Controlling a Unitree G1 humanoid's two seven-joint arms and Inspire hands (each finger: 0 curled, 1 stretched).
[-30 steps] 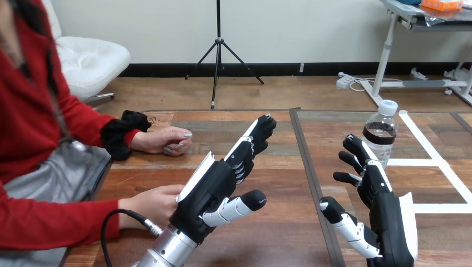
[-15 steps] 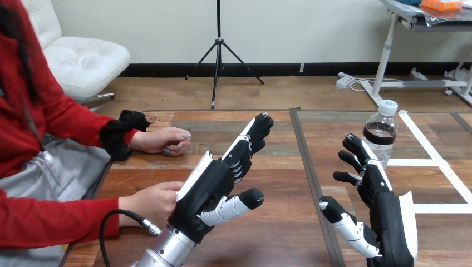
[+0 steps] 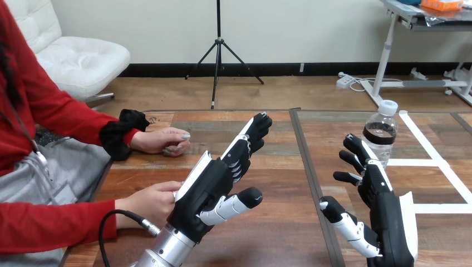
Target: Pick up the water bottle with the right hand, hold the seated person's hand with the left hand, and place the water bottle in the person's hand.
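Water bottle (image 3: 380, 136) stands upright w/ white cap on, far right of worktop (image 3: 278, 239), just beyond right robot hand (image 3: 384, 206) and apart from it, no contact. Right robot hand: fingers spread & loosely bent, thumb out, holding nothing. Left robot hand (image 3: 214, 186) over mid-worktop, fingers straight, pointing fwd, thumb out to the side, empty. Person's nearer hand (image 3: 147, 201) sits right beside its back at view's left; may be touching, hard to tell. Person's farther hand (image 3: 164, 141) rests curled on worktop, well apart from both robot hands.
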